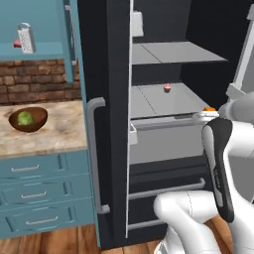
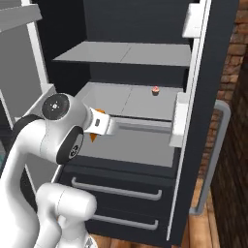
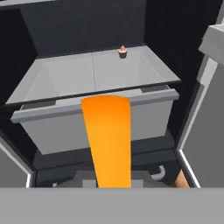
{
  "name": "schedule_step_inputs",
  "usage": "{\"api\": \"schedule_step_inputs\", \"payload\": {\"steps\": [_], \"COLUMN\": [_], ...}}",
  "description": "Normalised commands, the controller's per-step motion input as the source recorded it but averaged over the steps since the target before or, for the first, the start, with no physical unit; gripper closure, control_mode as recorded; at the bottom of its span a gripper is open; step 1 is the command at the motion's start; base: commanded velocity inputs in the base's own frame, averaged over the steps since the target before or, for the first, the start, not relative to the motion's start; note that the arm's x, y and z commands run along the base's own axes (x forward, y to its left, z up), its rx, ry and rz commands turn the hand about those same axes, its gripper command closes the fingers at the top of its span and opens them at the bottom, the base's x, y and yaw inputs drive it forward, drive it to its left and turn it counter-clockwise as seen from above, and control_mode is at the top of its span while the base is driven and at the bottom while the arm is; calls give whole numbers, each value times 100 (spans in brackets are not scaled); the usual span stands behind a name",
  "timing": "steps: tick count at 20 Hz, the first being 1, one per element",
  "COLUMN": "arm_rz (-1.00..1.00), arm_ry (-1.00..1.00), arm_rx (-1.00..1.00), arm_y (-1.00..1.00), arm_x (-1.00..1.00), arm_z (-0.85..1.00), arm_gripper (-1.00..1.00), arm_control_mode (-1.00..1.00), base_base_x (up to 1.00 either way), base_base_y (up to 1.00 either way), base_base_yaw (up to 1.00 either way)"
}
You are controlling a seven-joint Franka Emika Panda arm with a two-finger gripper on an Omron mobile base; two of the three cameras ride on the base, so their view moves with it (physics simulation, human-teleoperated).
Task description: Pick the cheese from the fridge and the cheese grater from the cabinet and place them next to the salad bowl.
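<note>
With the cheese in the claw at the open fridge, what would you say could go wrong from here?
1. The cheese sticks far out beyond the claw; it may pivot or slip on the way to the salad bowl.
2. The open fridge door stands between the fridge and the counter, so a direct swing risks clipping it.
3. The drawer front is close ahead and could snag the wedge.

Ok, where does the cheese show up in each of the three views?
Left base view: cheese, a sliver at right, above the white arm.
Right base view: cheese, left of centre, by the wrist.
Hand view: cheese, centre, a tall orange strip.
Shared landmark: the cupcake on the fridge shelf behind it.
</note>
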Motion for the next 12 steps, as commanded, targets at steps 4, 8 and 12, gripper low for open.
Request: {"api": "schedule_step_inputs", "payload": {"steps": [4, 8, 12], "arm_rz": [0, 0, 0], "arm_ry": [0, 0, 0], "arm_rx": [0, 0, 0], "arm_y": [0, 0, 0], "arm_x": [0, 0, 0], "arm_z": [0, 0, 0], "arm_gripper": [100, 100, 100], "arm_control_mode": [100, 100, 100], "base_base_x": [-66, -70, -65], "base_base_y": [-15, -18, -18], "base_base_yaw": [8, 29, 33]}}
